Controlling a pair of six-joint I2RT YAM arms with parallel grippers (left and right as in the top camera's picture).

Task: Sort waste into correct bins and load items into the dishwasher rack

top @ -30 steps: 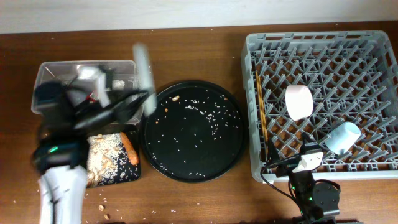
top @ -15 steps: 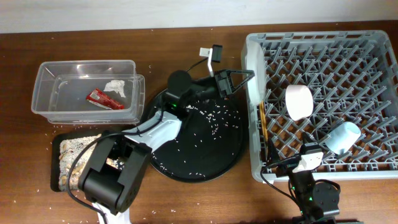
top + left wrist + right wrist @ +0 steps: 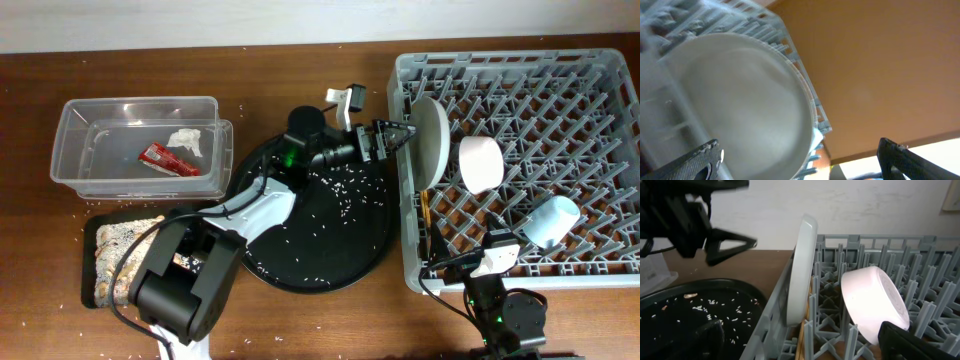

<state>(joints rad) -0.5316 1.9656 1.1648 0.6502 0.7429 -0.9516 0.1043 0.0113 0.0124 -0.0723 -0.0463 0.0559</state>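
The pale round plate (image 3: 431,138) (image 3: 801,270) (image 3: 740,100) stands on edge between pegs at the left side of the grey dishwasher rack (image 3: 600,70). My left gripper (image 3: 398,135) (image 3: 800,165) is right beside it, jaws wide open and off the plate. In the rack lie the white bowl (image 3: 480,163) (image 3: 872,302), the light-blue cup (image 3: 552,220) and the chopsticks (image 3: 420,205). My right gripper (image 3: 807,349) rests open at the rack's front edge, holding nothing. The clear tub (image 3: 75,120) holds the red wrapper (image 3: 165,158) and the tissue (image 3: 186,140).
A large round black tray (image 3: 300,260) dotted with rice grains lies between tub and rack, under my left arm. The shallow black tray (image 3: 90,230) with beige food scraps sits at the front left. Crumbs are scattered on the wooden table.
My left arm swung from the bins on the left over to the rack with the plate. The plate now stands in the rack and the left jaws have opened. The right arm has not moved.
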